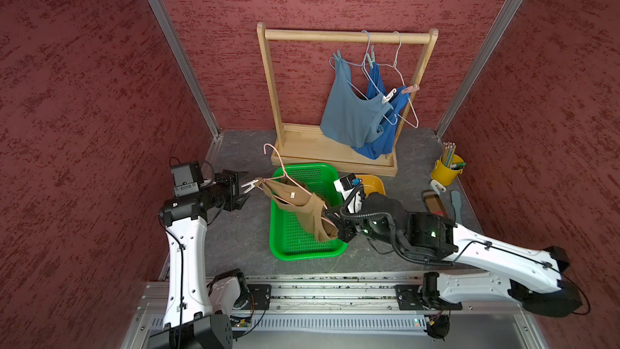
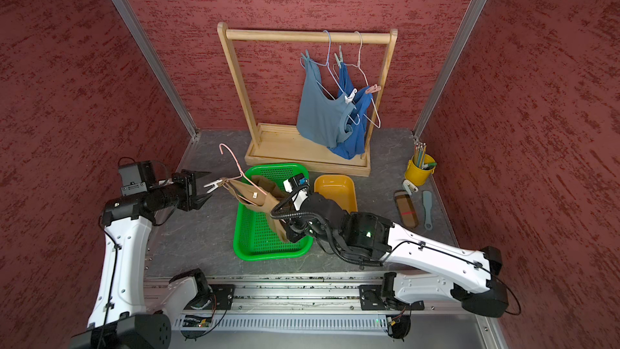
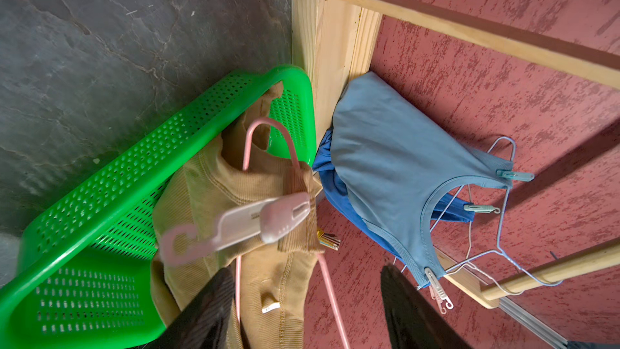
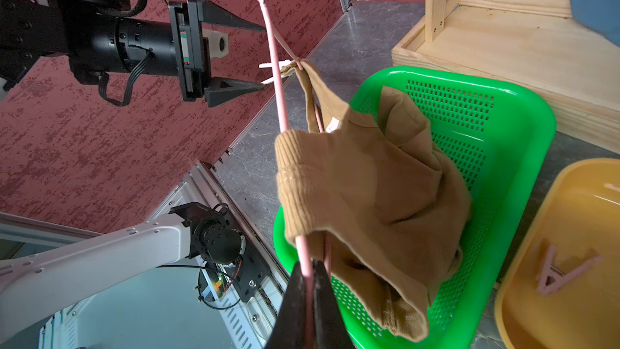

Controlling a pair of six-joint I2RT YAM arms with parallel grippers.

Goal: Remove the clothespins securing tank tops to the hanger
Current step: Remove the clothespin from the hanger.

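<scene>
**Entry: tan top on pink hanger, peg lined up for removal**

- Left end effector [image 1: 245, 185]: jaws spread wide, holding nothing. The tail ends of the white clothespin [image 1: 250, 185] sit between its fingertips, seemingly lined up for a squeeze.
- White clothespin: directly ahead of that end effector, clamped over a strap of the tan tank top [image 1: 302, 204] on the pink hanger [image 4: 280, 95]. It is the only peg seen on this hanger.
- Tan tank top: hangs between the two end effectors. Its lower folds rest in the green basket [image 1: 308, 256] beneath them, likely so it drops there once freed.
- Right end effector [image 4: 307, 265]: closed tight on the hanger's wire at the opposite shoulder, apparently bracing it against the pull.
- Orange tray [image 2: 335, 193]: just beyond the right end effector. One pink clothespin [image 4: 557, 273] lies inside, so it is probably the place for removed pegs.
- Wooden rack [image 1: 349, 35]: well beyond both end effectors. The grey-blue tank top [image 1: 349, 112] and royal blue tank top [image 1: 380, 146] hang there with four more clothespins [image 1: 389, 95] still attached, so most of the task remains.
</scene>
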